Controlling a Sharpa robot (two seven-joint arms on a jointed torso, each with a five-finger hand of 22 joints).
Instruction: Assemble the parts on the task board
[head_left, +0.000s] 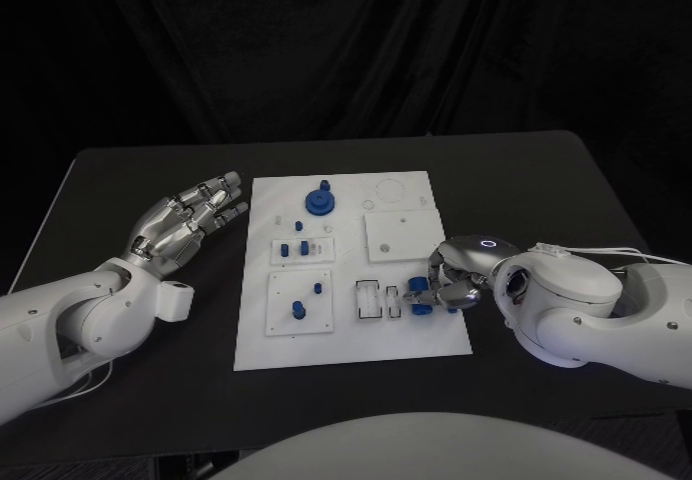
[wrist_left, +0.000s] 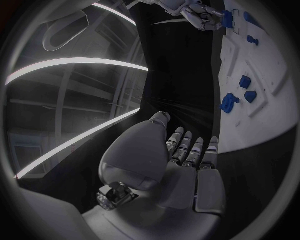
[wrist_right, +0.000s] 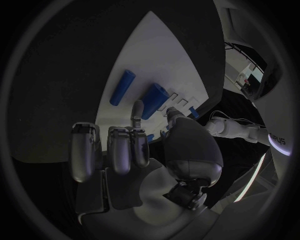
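Note:
The white task board (head_left: 353, 345) lies mid-table. On it stand a blue gear-like part (head_left: 319, 201) at the far end, small blue pegs (head_left: 297, 248) in a middle plate and another peg (head_left: 299, 308) nearer me. My right hand (head_left: 453, 274) hovers over the board's right edge, most fingers curled. A finger and thumb are above a blue cylinder (wrist_right: 154, 100) lying on the board; a second blue cylinder (wrist_right: 122, 87) lies just to the right of it. My left hand (head_left: 189, 219) hovers left of the board over the table, open with fingers spread and nothing in it, palm (wrist_left: 187, 170) showing.
The black table (head_left: 144, 170) has bare room left and right of the board. A raised white square plate (head_left: 397, 237) sits just beyond my right hand, and black-outlined slots (head_left: 378, 300) lie beside its fingers. Dark cloth hangs behind the table.

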